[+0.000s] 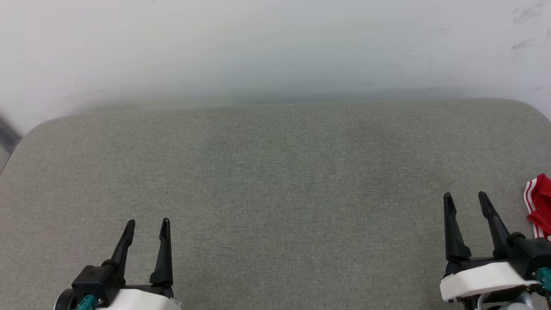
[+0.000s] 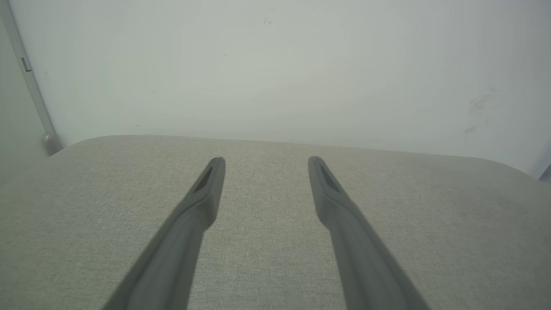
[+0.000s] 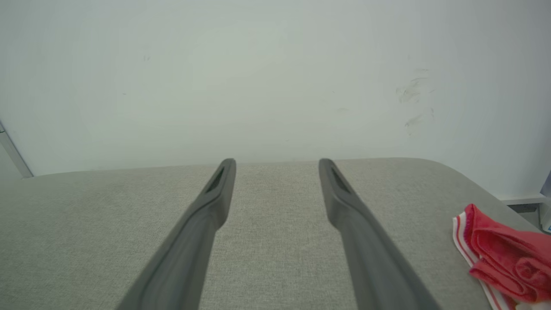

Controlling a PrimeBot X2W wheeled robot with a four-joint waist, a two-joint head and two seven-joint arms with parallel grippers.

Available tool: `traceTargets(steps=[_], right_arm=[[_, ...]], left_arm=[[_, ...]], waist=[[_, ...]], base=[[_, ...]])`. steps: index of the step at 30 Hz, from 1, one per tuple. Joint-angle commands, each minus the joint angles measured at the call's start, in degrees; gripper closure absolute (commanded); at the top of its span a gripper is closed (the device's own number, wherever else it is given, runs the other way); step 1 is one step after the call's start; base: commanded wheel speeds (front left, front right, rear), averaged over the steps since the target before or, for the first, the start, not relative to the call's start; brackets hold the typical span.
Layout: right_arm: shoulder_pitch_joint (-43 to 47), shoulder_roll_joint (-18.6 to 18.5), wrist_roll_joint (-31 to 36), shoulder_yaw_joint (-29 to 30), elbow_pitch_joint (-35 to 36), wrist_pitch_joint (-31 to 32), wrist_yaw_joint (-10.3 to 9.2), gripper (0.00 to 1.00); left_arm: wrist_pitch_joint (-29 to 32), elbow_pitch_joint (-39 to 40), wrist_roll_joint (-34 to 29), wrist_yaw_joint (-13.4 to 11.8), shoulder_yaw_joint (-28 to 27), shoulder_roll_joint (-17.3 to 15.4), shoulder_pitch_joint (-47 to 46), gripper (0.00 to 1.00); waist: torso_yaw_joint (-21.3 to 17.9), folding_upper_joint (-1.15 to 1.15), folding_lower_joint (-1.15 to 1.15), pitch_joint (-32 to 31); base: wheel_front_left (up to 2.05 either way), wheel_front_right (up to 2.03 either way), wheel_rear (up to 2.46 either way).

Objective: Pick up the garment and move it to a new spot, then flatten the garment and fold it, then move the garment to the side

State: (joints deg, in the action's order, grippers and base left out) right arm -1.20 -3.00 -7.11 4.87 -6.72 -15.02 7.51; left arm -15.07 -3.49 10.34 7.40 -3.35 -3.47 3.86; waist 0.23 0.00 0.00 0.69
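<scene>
The garment (image 1: 541, 202) is a bunched red cloth with red-and-white striped trim, lying at the far right edge of the grey fabric surface (image 1: 275, 172). In the right wrist view the garment (image 3: 503, 254) sits crumpled at the lower right, most of it cut off by the frame. My right gripper (image 1: 465, 199) stands open just left of the garment, apart from it, with nothing between its fingers; the same open right gripper (image 3: 277, 164) hovers over bare fabric. My left gripper (image 1: 147, 224) is open at the lower left, and the left gripper (image 2: 266, 162) holds nothing.
A pale wall (image 1: 275, 47) rises directly behind the cushion's far edge. The cushion's corners are rounded, at far left (image 1: 38, 127) and far right (image 1: 531, 107). A grey vertical strip (image 2: 30, 82) runs down the wall at the left.
</scene>
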Motion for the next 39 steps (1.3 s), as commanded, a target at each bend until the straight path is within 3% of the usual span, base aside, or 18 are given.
traceTargets(steps=[1, 5, 6, 9, 39], right_arm=[[0.15, 0.25, -0.32, -0.09, 0.32, -0.16, -0.04, 0.00], [0.36, 0.25, -0.81, -0.17, 0.55, -0.16, -0.04, 0.00], [0.03, 0.00, -0.85, -0.13, 0.37, 0.00, 0.00, 1.00], [0.23, 0.02, -1.61, 0.00, -1.16, 0.32, 0.00, 1.00], [-1.85, 0.07, -32.34, 0.58, -3.22, 8.07, -0.01, 1.00]], left_arm=[[-0.11, -0.10, 0.11, 0.07, -0.15, 0.05, 0.14, 0.00], [-0.11, 0.05, -0.23, 0.07, -0.46, 0.09, 0.00, 0.00], [0.00, 0.01, -0.16, 0.00, -0.59, 0.10, 0.00, 1.00], [0.16, -1.27, 0.58, -0.01, -0.45, 0.28, 0.36, 1.00], [7.70, -4.61, 30.85, 0.03, -1.08, 0.00, -3.68, 1.00]], waist=[[0.01, 0.00, 0.00, 0.05], [0.05, 0.00, 0.00, 0.20], [0.05, 0.00, 0.00, 0.21], [0.05, 0.00, 0.00, 0.21], [-0.02, 0.00, 0.00, 0.03]], base=[[0.00, 0.00, 0.00], [0.00, 0.00, 0.00], [0.00, 0.00, 0.00], [0.00, 0.00, 0.00], [0.00, 0.00, 0.00]])
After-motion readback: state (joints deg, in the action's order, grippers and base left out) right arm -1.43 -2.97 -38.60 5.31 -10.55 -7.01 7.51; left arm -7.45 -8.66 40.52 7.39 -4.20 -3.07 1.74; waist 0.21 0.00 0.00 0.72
